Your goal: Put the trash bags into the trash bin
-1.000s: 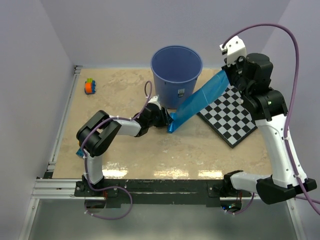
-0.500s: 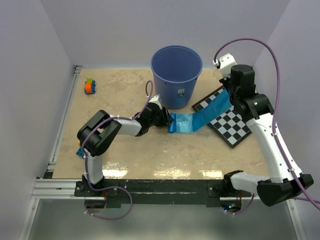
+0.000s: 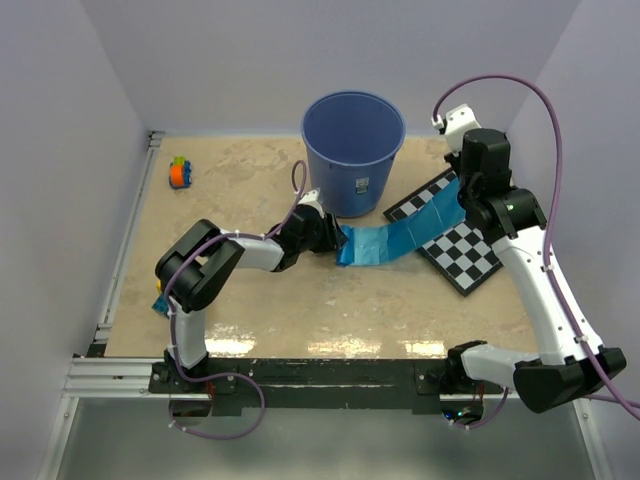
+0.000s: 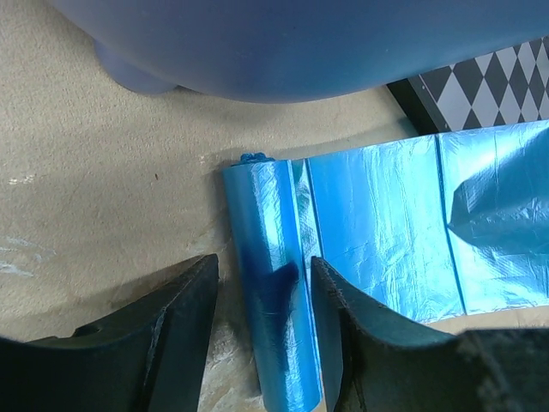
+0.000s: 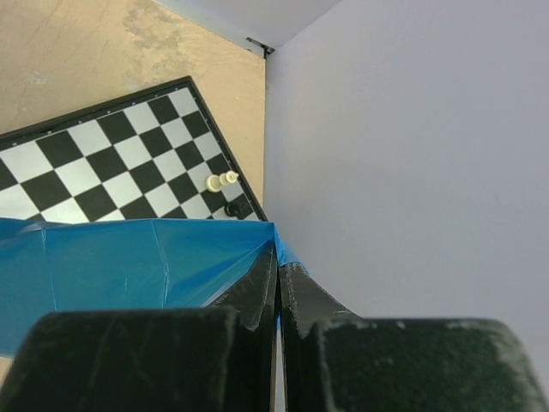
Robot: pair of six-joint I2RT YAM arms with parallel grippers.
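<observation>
The left wrist view shows the left gripper [image 4: 262,262] half open, straddling the roll of trash bags [image 4: 273,318] beside the trash bin [image 3: 345,190]. The right wrist view shows the right gripper [image 5: 278,257] pinching the unrolled strip [image 5: 111,266] above the chessboard [image 5: 129,163]. A second ago the strip slanted steeply upward; now it hangs low.

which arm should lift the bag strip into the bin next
Probably right: the right gripper is shut on the free end of the trash bags near the trash bin; the left gripper only straddles the roll.

Left claw [image 4: 263,260] low, jaws apart — right claw [image 5: 279,262] pinched shut.
</observation>
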